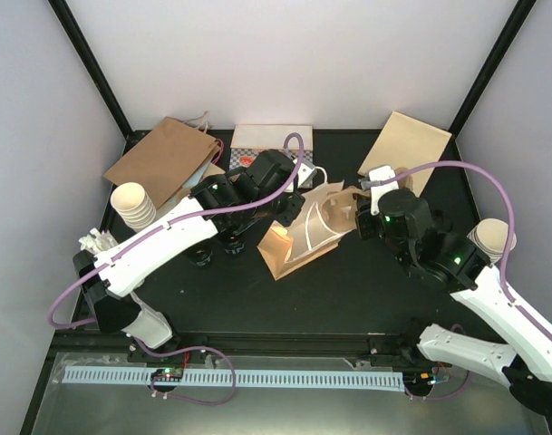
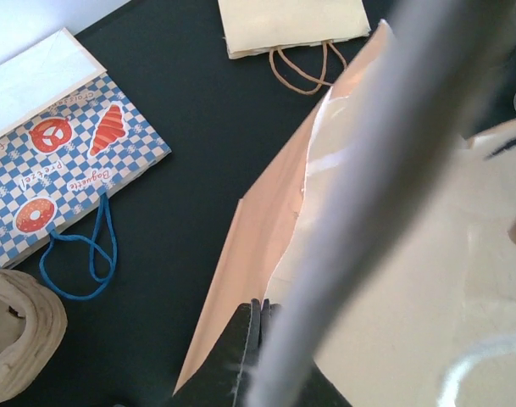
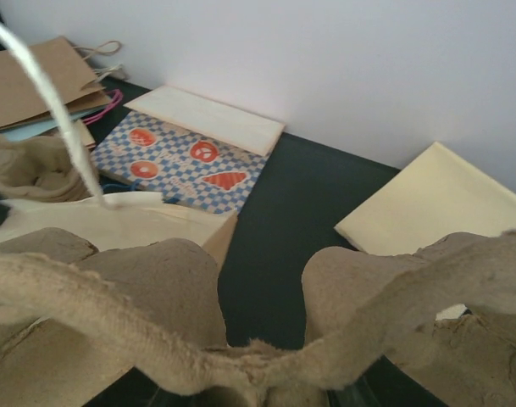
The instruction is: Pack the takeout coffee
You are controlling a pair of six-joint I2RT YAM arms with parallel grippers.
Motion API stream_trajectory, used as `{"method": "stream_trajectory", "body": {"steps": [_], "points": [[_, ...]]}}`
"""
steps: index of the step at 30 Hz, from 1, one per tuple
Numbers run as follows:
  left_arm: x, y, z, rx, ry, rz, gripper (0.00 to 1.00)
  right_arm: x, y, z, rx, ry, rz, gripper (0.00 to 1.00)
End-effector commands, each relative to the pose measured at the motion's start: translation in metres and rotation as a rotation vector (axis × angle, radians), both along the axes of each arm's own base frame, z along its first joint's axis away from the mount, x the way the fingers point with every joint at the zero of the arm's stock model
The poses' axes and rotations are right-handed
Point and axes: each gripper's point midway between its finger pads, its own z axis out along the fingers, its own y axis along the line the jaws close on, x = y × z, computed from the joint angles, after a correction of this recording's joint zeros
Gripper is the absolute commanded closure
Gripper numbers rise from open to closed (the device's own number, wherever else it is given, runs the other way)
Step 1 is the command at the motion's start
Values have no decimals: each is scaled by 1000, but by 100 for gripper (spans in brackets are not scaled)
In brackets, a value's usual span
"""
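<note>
Top external view: a tan paper bag with a white lining and a white cord handle (image 1: 303, 237) stands upright in the middle of the black tabletop (image 1: 348, 290), its mouth facing up.
Left jaws: the left gripper (image 2: 253, 335) is closed tight on the bag's paper edge. The left wrist view shows its dark fingers (image 2: 241, 356) right on that edge.
Right jaws: the right gripper (image 1: 360, 220) is at the bag's mouth, partly closed on the wavy rim of a moulded brown cardboard cup tray (image 3: 156, 288). The tray fills the lower half of the right wrist view, and the fingertips are mostly hidden beneath it.
Takeout coffee: two small black round cups (image 1: 201, 257) stand close together on the tabletop just left of the bag, under the left arm. They are outside the bag and well apart from the tray.
Behind the bag: a blue-and-white checkered paper bag printed with orange pastries and fitted with blue cord handles (image 2: 63, 170) lies flat.
Behind the bag, right: a flat cream paper bag (image 1: 404, 149).
Behind the bag, far left: a flat brown paper bag (image 1: 162, 159).
Paper cups: one stack of white paper cups (image 1: 133, 205) stands well left of the bag, and a second stack (image 1: 493, 237) well right of it.
</note>
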Motion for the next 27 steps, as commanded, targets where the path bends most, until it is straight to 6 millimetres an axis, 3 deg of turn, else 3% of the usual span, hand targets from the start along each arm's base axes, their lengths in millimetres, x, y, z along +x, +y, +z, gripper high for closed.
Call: {"method": "stream_trajectory", "body": {"steps": [1, 10, 16, 20, 27], "points": [[1, -1, 27, -58, -63, 5, 98, -19, 13, -1, 74, 42, 117, 68], [6, 2, 35, -54, -105, 16, 98, -46, 32, -3, 144, 98, 292, 68], [6, 1, 39, -55, -119, 9, 98, -55, 30, 5, 188, 80, 319, 68], [6, 1, 37, -47, -115, 3, 98, -53, 25, 23, 242, 42, 286, 69], [1, 2, 38, -55, -111, -15, 98, -32, 15, 54, 271, -10, 151, 72]]}}
